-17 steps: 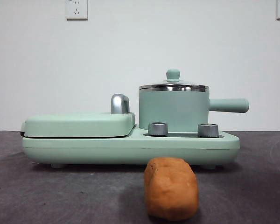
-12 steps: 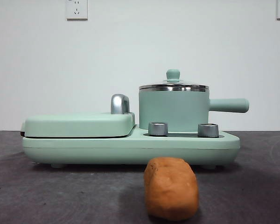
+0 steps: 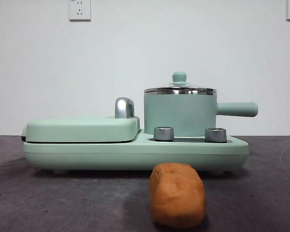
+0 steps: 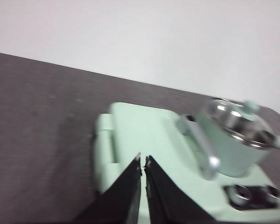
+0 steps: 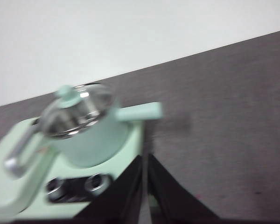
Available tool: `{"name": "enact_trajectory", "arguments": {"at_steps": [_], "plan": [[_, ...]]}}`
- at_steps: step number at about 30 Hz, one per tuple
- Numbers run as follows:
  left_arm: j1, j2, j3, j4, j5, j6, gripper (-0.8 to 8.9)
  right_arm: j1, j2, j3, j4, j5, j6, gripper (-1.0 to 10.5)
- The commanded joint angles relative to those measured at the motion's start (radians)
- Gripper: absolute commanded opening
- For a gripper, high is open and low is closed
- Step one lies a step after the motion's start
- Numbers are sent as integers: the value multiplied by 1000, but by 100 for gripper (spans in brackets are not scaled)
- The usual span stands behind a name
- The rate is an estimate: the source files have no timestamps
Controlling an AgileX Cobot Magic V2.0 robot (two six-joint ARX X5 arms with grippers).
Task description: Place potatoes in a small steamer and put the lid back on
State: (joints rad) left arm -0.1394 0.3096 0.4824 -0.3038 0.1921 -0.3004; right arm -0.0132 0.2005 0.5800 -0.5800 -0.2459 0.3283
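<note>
Potato (image 3: pixel 177 195) lies before lidded steamer (image 3: pixel 180 115); no writing legible.

lid (image 3: pixel 179 89) on steamer (image 3: pixel 180 114), potato (image 3: pixel 177 194) before

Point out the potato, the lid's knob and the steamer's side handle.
potato (image 3: pixel 177 195): front view, middle of its orange-brown skin.
lid's knob (image 3: pixel 179 77): front view, the mint-green knob's rounded top.
steamer's side handle (image 3: pixel 237 109): front view, midway along the straight handle.
</note>
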Motion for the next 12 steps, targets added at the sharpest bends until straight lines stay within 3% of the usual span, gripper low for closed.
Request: {"name": "enact_trajectory", "arguments": {"at_steps": [1,7,12], "plan": [[-5,78,90,-3,93,4,15,2,55,105,-70,-61,-61,15],[-5,241,228,-50,369,46,15,3,166,261,-180,-195,-163,15],[-11,335,296,-56,484,51,15,3,227,314,-209,-338,-216,15]]}}
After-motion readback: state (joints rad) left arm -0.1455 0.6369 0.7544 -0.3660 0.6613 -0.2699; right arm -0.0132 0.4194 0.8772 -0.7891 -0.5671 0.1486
